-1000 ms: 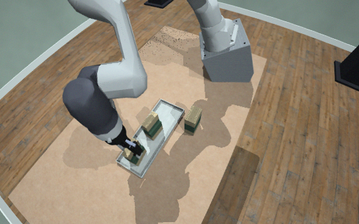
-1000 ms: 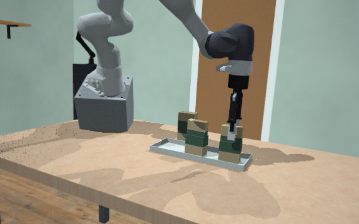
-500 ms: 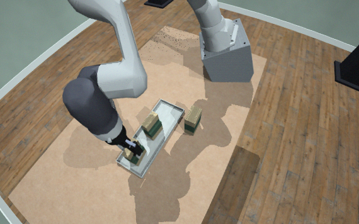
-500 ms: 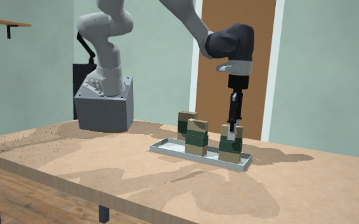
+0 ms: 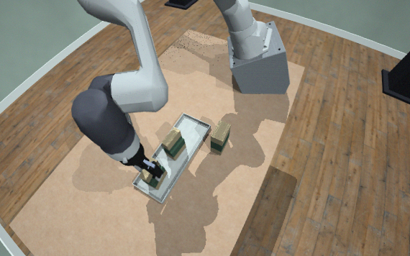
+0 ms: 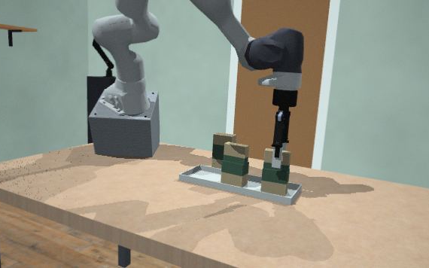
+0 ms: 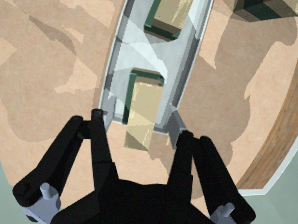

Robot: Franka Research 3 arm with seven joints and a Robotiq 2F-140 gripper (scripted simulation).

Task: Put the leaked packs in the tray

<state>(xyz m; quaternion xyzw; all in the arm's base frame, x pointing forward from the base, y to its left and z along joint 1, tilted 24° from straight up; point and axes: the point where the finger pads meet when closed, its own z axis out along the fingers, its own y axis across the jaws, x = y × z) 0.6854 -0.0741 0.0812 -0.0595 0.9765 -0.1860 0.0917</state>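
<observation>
Hand: the hand (image 7: 136, 123) hangs straight down from the wrist over the near end of the tray; its fingers stand apart, one on each side of the pack below, with a gap showing between pad and pack in the wrist view; it grips nothing
Tray: a long grey tray (image 5: 198, 121) lies on the counter (image 6: 89, 196), set at a slant in the top view; two packs stand inside its rim
Pack under the hand: a tan pack with a green band (image 6: 275, 178) stands upright at the end of the tray farthest from the arm's base; the fingertips flank its top; whether they touch it I cannot tell from the exterior view
Second pack in the tray: another tan-and-green pack (image 5: 173, 143) stands upright near the middle of the tray, well apart from the first
Third pack: the last pack (image 5: 220, 136) stands upright on the counter just beside the tray's long side, outside the rim; not touching it
Arm base: a grey block (image 5: 278, 80) at the far side of the counter
</observation>
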